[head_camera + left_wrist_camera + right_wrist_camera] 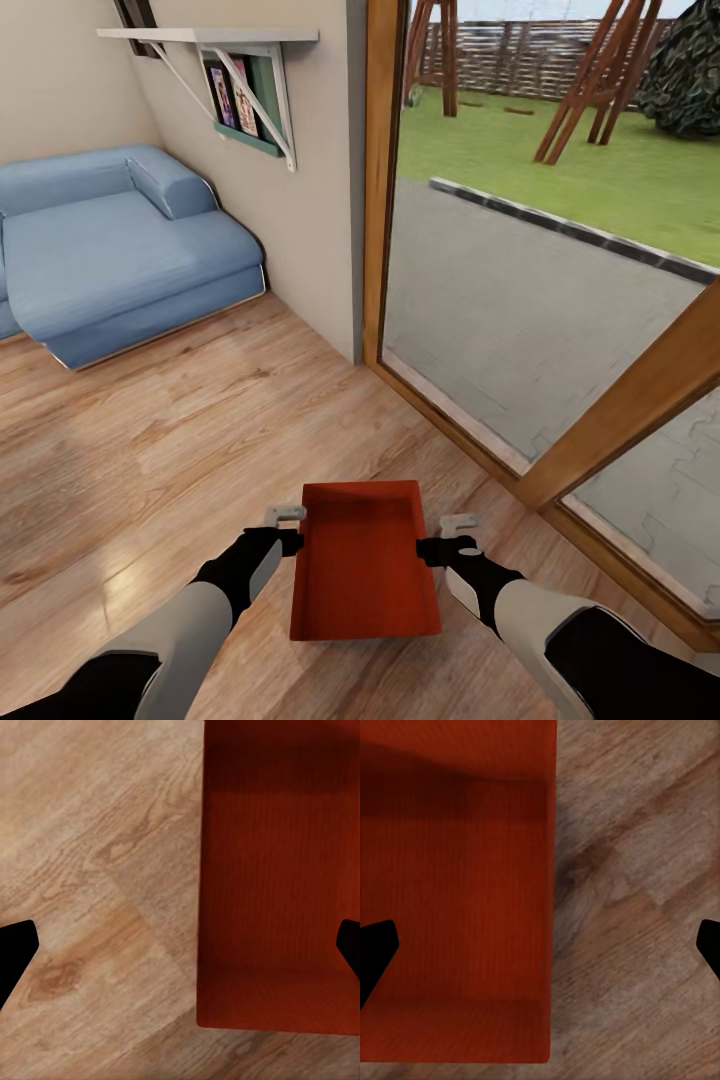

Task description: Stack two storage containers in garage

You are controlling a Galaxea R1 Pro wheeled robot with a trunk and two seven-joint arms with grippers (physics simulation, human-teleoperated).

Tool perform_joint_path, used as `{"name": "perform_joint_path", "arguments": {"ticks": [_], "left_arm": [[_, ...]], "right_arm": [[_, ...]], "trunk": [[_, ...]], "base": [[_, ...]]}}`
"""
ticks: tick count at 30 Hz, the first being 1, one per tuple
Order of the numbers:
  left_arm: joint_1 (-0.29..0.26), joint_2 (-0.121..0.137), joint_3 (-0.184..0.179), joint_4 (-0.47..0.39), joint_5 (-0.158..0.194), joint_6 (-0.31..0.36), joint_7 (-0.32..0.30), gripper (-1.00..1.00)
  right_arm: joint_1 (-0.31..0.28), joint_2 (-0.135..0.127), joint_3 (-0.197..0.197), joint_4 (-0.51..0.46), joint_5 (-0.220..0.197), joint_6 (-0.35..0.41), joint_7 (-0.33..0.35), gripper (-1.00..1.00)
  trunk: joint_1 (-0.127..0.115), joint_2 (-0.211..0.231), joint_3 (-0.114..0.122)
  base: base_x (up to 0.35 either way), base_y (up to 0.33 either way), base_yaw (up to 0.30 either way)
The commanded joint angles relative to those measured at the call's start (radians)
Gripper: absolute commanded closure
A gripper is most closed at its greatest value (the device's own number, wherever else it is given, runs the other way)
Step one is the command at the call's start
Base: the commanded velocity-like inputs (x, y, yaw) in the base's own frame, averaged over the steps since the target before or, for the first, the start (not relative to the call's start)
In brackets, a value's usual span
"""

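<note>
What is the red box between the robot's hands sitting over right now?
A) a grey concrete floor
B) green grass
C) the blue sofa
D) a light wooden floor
D: the storage container is between the left gripper and the right gripper, and light wood planks lie all around and under it.

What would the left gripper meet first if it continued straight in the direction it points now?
Probably the long side wall of the storage container: the left gripper points downward with open fingers straddling that wall, one over the container, one over the wood floor. Depth is unclear.
</note>
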Motion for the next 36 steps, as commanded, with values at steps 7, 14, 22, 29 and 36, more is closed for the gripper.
{"name": "perform_joint_path", "arguments": {"ticks": [7,14,22,29,36], "left_arm": [[0.000,-0.003,0.001,0.006,0.006,0.004,0.004,-1.00],[0.001,-0.005,0.003,0.054,0.005,0.001,0.004,-1.00],[0.001,-0.004,0.002,0.063,0.006,-0.001,0.003,-1.00],[0.000,-0.004,0.002,0.058,0.006,-0.001,0.003,-1.00],[0.000,-0.004,0.002,0.055,0.006,-0.001,0.004,-1.00]], "right_arm": [[0.000,0.000,0.008,0.001,-0.010,-0.003,-0.003,-1.00],[0.000,0.000,0.008,0.001,-0.010,-0.003,-0.003,-1.00],[0.000,0.000,0.008,0.001,-0.011,-0.003,-0.004,-1.00],[0.000,-0.001,0.008,0.001,-0.011,-0.003,-0.004,-1.00],[-0.001,-0.006,0.008,0.001,-0.012,-0.003,-0.004,-1.00]], "trunk": [[0.000,0.000,-0.001],[0.000,0.000,-0.001],[0.000,0.000,-0.001],[0.000,0.000,-0.001],[0.000,0.000,-0.001]], "base": [[0.000,0.000,0.000],[0.000,0.000,0.000],[0.000,0.000,0.000],[0.000,0.000,0.000],[0.000,0.000,0.000]]}}
